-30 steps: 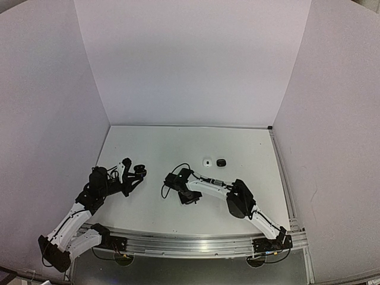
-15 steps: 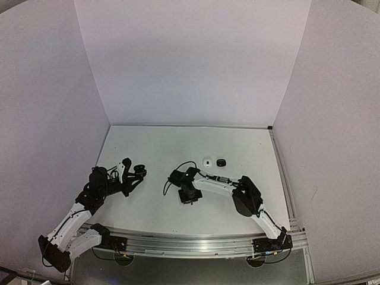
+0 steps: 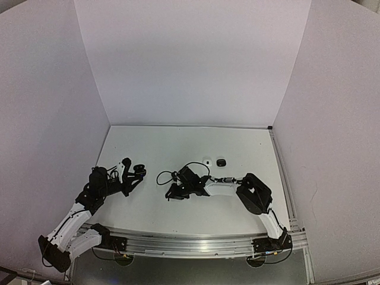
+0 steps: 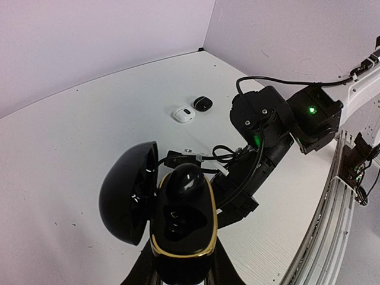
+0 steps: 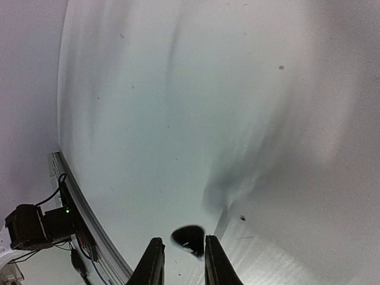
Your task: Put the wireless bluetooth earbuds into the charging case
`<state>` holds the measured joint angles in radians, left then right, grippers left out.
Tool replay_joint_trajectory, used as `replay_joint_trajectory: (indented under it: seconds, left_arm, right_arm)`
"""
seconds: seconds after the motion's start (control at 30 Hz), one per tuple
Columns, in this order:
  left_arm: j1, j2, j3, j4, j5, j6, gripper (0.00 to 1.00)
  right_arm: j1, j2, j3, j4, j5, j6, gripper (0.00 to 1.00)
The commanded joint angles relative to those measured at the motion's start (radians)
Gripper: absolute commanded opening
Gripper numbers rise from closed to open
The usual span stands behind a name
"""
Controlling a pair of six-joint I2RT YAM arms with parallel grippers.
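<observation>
Reaching leftward, right gripper (image 5: 183, 240) pinching earbud (image 5: 189, 237)

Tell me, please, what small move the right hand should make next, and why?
Probably bring the right hand across to the open charging case held in the left hand: a black earbud appears pinched in its grip, and the two hands are apart.

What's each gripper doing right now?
Left gripper: closed, holding the open black charging case.
Right gripper: closed on a small black earbud at its fingertips.
</observation>
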<state>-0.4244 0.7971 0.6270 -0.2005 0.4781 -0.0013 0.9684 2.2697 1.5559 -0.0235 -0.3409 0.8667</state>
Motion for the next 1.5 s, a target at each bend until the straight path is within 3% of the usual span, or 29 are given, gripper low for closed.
replay_joint_trajectory:
  seconds: [0.0,0.27,0.47,0.77,1.07,1.47]
  left_arm:
    - [0.005,-0.02,-0.001,0.033,-0.015,0.0,0.0]
    - [0.006,-0.021,-0.003,0.031,-0.02,0.03,0.0]
    - [0.006,-0.016,-0.013,0.041,-0.021,0.029,0.0]
    - [0.01,-0.035,-0.009,0.022,-0.068,0.029,0.0]
    - [0.022,-0.058,-0.009,0.028,-0.099,0.012,0.0]
    - [0.024,-0.05,-0.007,0.036,-0.09,0.013,0.0]
  right_arm:
    - [0.005,0.047,0.02,0.12,-0.041,0.026,0.2]
    - [0.006,0.021,-0.012,-0.069,0.106,0.005,0.25]
    - [0.024,-0.001,0.112,-0.246,0.192,-0.132,0.26]
    - [0.074,0.068,0.303,-0.296,0.281,-0.437,0.37]
    - [0.11,0.198,0.427,-0.296,0.228,-0.648,0.48]
    - [0.111,0.263,0.462,-0.296,0.271,-0.765,0.47]
